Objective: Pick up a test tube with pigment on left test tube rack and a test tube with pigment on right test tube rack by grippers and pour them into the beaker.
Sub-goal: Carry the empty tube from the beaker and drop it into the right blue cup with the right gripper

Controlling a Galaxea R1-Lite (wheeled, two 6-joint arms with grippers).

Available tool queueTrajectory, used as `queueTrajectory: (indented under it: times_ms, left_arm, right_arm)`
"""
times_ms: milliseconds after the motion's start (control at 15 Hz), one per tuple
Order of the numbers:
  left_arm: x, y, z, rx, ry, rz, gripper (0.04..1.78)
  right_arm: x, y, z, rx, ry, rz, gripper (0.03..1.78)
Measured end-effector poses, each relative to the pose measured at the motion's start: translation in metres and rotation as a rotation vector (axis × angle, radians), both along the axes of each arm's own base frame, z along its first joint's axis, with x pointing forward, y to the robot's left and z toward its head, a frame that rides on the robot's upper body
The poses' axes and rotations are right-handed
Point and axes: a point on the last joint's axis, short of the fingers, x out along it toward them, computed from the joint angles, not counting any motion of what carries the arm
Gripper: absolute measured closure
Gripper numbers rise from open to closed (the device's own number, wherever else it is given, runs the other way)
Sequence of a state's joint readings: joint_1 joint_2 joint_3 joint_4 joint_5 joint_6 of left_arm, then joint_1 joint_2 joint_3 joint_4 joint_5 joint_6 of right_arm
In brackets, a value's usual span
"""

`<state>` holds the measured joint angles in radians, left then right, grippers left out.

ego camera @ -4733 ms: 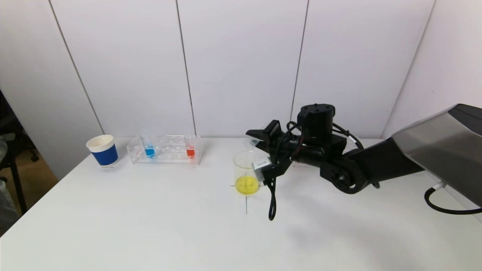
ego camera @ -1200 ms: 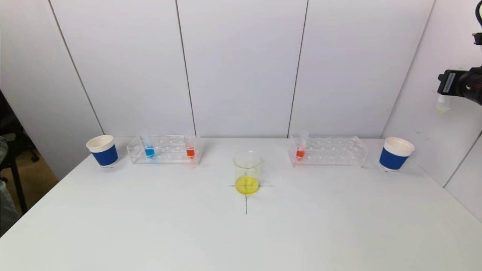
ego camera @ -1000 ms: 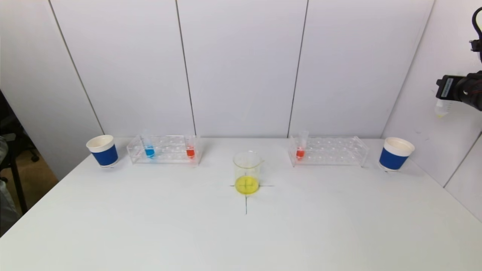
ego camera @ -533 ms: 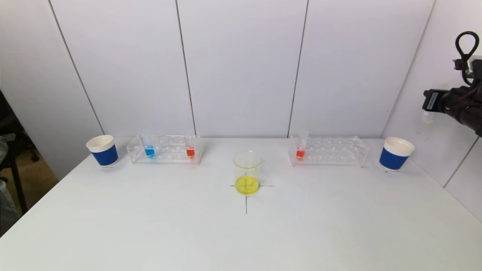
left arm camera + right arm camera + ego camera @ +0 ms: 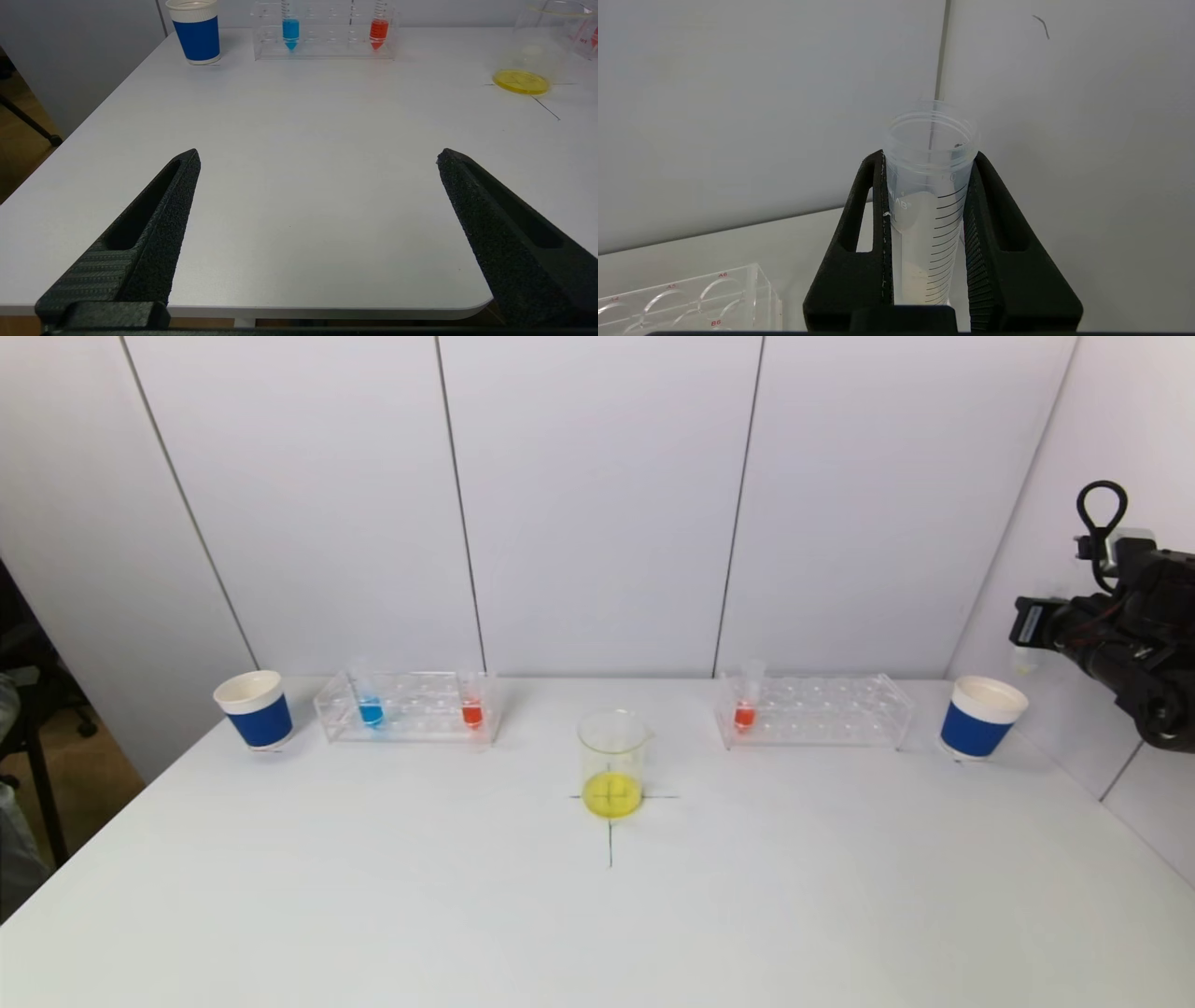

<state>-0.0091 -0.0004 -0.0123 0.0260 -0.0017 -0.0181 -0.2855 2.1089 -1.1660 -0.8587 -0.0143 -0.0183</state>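
My right gripper (image 5: 928, 156) is shut on a clear, nearly empty test tube (image 5: 924, 210) with a pale yellowish trace inside. In the head view it (image 5: 1027, 633) hangs at the far right, above and just right of a blue cup (image 5: 980, 719). The beaker (image 5: 612, 765) holds yellow liquid at the table's middle. The left rack (image 5: 411, 707) holds a blue tube (image 5: 370, 709) and a red tube (image 5: 472, 712). The right rack (image 5: 822, 711) holds a red tube (image 5: 745, 709). My left gripper (image 5: 317, 156) is open and empty over the near table edge.
A second blue cup (image 5: 256, 709) stands left of the left rack. A black cross is drawn on the table under the beaker. Wall panels stand close behind the racks and to the right of my right arm.
My right arm left the beaker, swung to the far right, and has come down and slightly left with the tube, now just above the right blue cup. The left arm has not moved.
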Motion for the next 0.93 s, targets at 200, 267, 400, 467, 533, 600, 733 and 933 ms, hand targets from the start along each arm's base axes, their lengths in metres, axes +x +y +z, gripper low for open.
queueTrajectory:
  times_ms: [200, 267, 400, 467, 533, 600, 733, 933]
  left_arm:
    - [0.000, 0.000, 0.000, 0.000, 0.000, 0.000, 0.05]
    - [0.000, 0.000, 0.000, 0.000, 0.000, 0.000, 0.05]
    - [0.000, 0.000, 0.000, 0.000, 0.000, 0.000, 0.05]
    - [0.000, 0.000, 0.000, 0.000, 0.000, 0.000, 0.05]
    - [0.000, 0.000, 0.000, 0.000, 0.000, 0.000, 0.05]
    - [0.000, 0.000, 0.000, 0.000, 0.000, 0.000, 0.05]
    - [0.000, 0.000, 0.000, 0.000, 0.000, 0.000, 0.05]
    - [0.000, 0.000, 0.000, 0.000, 0.000, 0.000, 0.05]
  right_arm:
    - [0.007, -0.002, -0.016, 0.010, 0.023, 0.006, 1.32]
    - [0.009, -0.002, -0.020, 0.018, 0.027, 0.008, 1.32]
    - [0.012, -0.003, -0.026, 0.027, 0.023, 0.009, 1.32]
    - [0.014, -0.004, -0.029, 0.028, 0.023, 0.010, 1.32]
    - [0.015, -0.003, -0.031, 0.030, 0.027, 0.010, 1.32]
    - [0.016, -0.004, -0.033, 0.031, 0.032, 0.010, 1.32]
    - [0.018, -0.004, -0.038, 0.035, 0.038, 0.010, 1.32]
    - [0.020, -0.005, -0.044, 0.038, 0.046, 0.009, 1.32]
